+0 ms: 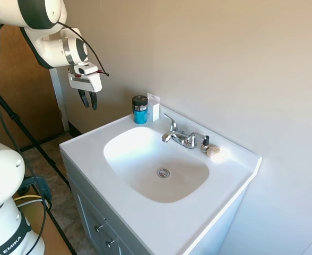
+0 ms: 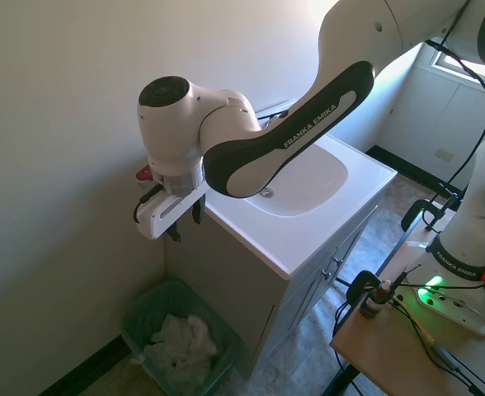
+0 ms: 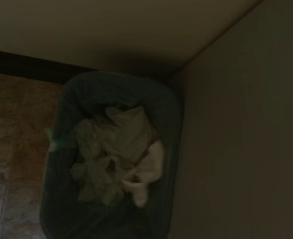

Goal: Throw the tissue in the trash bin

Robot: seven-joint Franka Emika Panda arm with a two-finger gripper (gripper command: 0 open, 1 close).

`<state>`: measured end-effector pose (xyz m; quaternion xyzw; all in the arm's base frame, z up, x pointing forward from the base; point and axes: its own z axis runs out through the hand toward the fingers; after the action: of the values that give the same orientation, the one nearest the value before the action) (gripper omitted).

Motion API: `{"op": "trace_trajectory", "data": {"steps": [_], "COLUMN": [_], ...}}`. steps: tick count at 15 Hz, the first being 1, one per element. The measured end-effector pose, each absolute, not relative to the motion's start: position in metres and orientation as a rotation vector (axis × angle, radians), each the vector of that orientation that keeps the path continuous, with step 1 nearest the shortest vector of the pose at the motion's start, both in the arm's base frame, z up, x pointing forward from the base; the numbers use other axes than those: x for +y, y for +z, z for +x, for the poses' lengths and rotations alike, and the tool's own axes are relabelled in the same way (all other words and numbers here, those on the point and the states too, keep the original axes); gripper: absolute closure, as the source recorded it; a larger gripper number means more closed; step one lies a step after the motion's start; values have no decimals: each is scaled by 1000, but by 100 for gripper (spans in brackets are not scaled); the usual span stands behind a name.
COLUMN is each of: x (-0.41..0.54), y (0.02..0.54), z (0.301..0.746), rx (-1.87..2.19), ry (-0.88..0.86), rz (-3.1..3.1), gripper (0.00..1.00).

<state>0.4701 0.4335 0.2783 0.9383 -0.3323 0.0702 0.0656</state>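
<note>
Gripper (image 1: pixel 88 100) hangs in air off vanity's end, fingers slightly parted, holding nothing. Directly below, on tiled floor in wall corner: green plastic-lined trash bin (image 2: pixel 140 313). Crumpled white tissue (image 2: pixel 179 340) lies inside bin, soft wrinkled folds (image 3: pixel 117 158). White glossy vanity top (image 1: pixel 219 196), oval sink basin, chrome faucet (image 1: pixel 181 136). By faucet, blue jar with black lid (image 1: pixel 140 109), small white card (image 1: pixel 153 108), beige pebble-like lump (image 1: pixel 213 151). Beige plain walls.

One sink (image 1: pixel 145 154), one faucet (image 1: pixel 183 138), one blue jar (image 1: pixel 140 109), one white card (image 1: pixel 153 108), one pebble (image 1: pixel 213 151). One bin (image 2: pixel 139 318) on the floor, a few crumpled tissues (image 2: pixel 181 342) inside, hard to count.
</note>
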Motion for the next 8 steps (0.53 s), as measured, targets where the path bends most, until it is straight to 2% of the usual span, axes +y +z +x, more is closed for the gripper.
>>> {"op": "trace_trajectory", "data": {"steps": [8], "x": [403], "y": [338], "z": [464], "rx": [-1056], "ry": [315], "rz": [2839], "gripper": [0]}}
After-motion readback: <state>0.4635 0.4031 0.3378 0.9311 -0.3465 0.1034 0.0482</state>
